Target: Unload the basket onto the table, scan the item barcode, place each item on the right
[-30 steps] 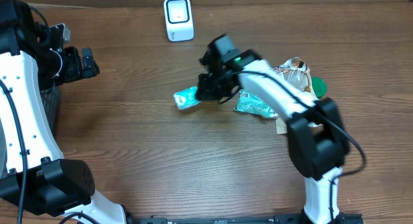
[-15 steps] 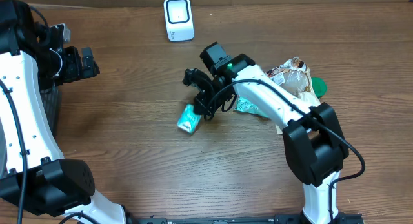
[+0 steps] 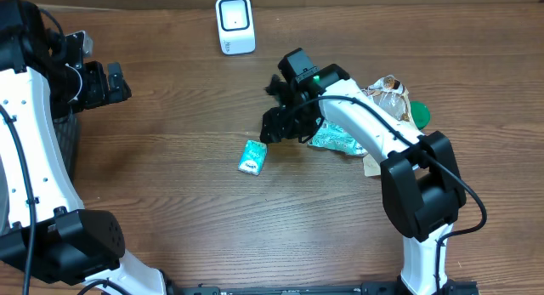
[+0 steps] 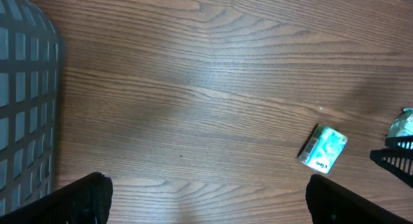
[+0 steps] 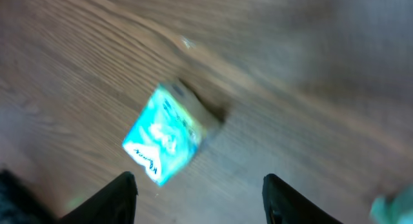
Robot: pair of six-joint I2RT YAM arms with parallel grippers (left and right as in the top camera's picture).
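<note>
Wood tabletop: teal packet lies flat. My right claw just beside packet, spread, pinching nothing. My left claw spread, well apart from packet.

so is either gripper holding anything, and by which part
Nothing. The small teal packet lies loose on the wooden table, clear of the open right gripper; left gripper also empty.

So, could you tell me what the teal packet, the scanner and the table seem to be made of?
Teal packet: probably thin printed plastic film, slightly glossy; soft edges and slightly crinkled faces.
Scanner: likely moulded white plastic, smooth; rounded corners, uniform colour.
Table: wood or wood-look laminate, matte; continuous brown grain lines.
</note>
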